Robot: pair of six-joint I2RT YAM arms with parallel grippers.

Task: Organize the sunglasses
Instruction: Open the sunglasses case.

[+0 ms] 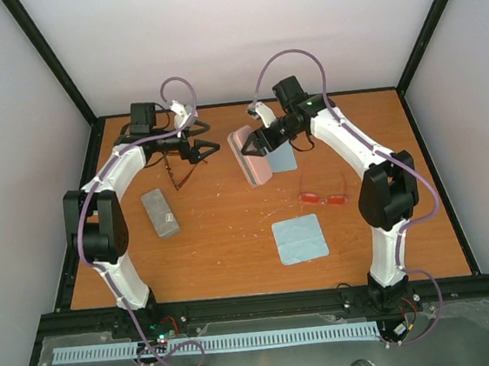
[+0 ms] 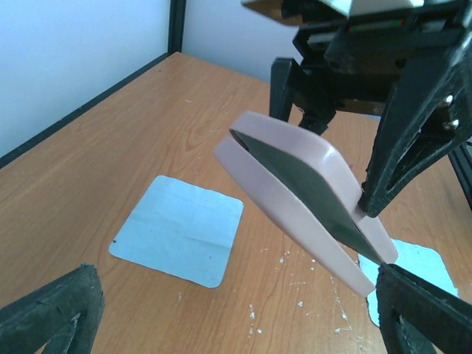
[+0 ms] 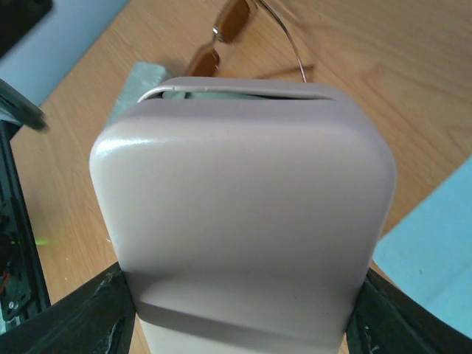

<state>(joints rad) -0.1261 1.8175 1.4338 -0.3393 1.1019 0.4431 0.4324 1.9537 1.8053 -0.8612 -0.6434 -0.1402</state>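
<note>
So what we're looking at: the left gripper (image 1: 209, 149) is wide open with nothing in it. The dark brown sunglasses (image 1: 178, 171) lie on the counter (image 1: 233, 237) just to its left and a bit nearer the bases, with their long axis running diagonally. The left arm is clearly the closer one for that pair.

The right gripper (image 1: 262, 139) is clamped on the pink case (image 1: 251, 156), holding it up tilted with its slightly open mouth facing the left arm.

The red-orange sunglasses (image 1: 323, 198) sit flat by the right arm's elbow, well apart from both grippers.

We reckon the wood is smooth. There's room around the brown pair, with only the grey case (image 1: 160, 213) nearby.
</note>
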